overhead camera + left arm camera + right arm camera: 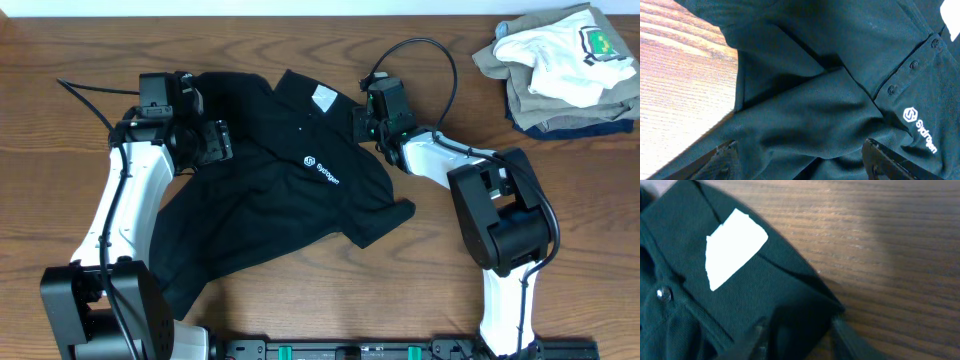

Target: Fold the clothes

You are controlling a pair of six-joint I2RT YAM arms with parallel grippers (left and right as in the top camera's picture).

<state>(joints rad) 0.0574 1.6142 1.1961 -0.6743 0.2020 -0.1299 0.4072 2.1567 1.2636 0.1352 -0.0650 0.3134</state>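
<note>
While the left claw (801, 162) gapes above the shirt (280, 200), the closing right claw (799, 339) straddles its edge.

Materials and surface finishes at the work table.
The polo shirt (270, 190) was matt black knitted cloth with a fine, slightly rough weave; its buttons (913, 65) were glossy dark plastic and its neck label (732, 245) smooth white. The table (300, 40) showed brown wood grain with a faint sheen. The left arm's casing (130, 200) was smooth, glossy white plastic.
</note>
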